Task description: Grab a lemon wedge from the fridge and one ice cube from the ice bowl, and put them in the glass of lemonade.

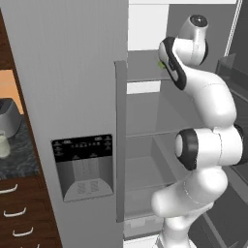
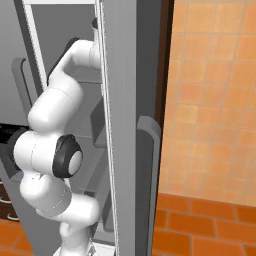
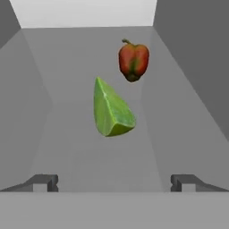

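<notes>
One wedge [image 3: 112, 109] lies dead ahead of the wide-open, empty end effector [image 3: 114, 182], centre frame, long axis upright, red fruit [image 3: 133, 61] beyond.

Arm [image 1: 208, 145] raised and bent, hand [image 3: 114, 182] spread wide.

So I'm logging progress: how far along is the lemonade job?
Done: the fridge stands open, arm reaching onto a shelf. In hand: the open gripper faces the lemon wedge, not gripped yet, a red fruit beyond. Left: wedge and ice cube into the glass of lemonade.
</notes>
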### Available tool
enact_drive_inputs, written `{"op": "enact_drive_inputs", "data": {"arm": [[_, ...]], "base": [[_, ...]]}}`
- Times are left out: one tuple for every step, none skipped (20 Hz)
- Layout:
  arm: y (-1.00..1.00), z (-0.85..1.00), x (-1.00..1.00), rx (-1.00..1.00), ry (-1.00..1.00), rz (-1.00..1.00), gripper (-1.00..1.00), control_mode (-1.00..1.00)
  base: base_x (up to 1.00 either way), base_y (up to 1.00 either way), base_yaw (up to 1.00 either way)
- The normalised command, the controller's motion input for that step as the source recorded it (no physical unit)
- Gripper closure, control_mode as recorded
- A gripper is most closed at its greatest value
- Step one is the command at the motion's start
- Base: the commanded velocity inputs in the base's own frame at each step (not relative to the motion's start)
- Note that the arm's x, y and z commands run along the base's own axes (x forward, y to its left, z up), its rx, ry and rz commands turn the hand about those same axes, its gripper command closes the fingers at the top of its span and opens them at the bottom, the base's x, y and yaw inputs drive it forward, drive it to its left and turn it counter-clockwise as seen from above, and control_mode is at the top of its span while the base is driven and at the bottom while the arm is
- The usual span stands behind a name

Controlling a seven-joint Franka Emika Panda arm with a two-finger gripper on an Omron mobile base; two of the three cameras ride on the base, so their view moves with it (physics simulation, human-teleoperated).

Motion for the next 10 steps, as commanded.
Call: {"op": "enact_drive_inputs", "data": {"arm": [[-0.17, 0.0, 0.41, 0.0, 0.14, 0.09, -1.0, -1.0], [-0.13, 0.0, 0.37, 0.0, 0.16, 0.09, -1.0, -1.0], [-0.05, 0.0, 0.36, 0.0, 0.15, 0.08, -1.0, -1.0], [0.0, -0.06, 0.37, 0.0, 0.13, 0.06, -1.0, -1.0], [0.0, -0.19, 0.32, 0.0, 0.1, 0.04, -1.0, -1.0], [0.0, -0.37, 0.24, 0.0, 0.1, 0.05, -1.0, -1.0], [0.0, -0.5, 0.24, 0.0, 0.07, 0.05, -1.0, -1.0], [0.0, -0.53, 0.31, 0.0, 0.01, 0.05, -1.0, -1.0], [0.01, -0.37, 0.37, 0.0, 0.0, 0.03, -1.0, -1.0], [0.03, -0.25, 0.45, 0.0, -0.01, 0.01, -1.0, -1.0]], "base": [[0.0, 0.0, 0.0], [0.0, 0.0, 0.0], [0.0, 0.0, 0.0], [0.0, 0.0, 0.0], [0.0, 0.0, 0.0], [0.0, 0.0, 0.0], [0.0, 0.0, 0.0], [0.0, 0.0, 0.0], [0.0, 0.0, 0.0], [0.0, 0.0, 0.0]]}}
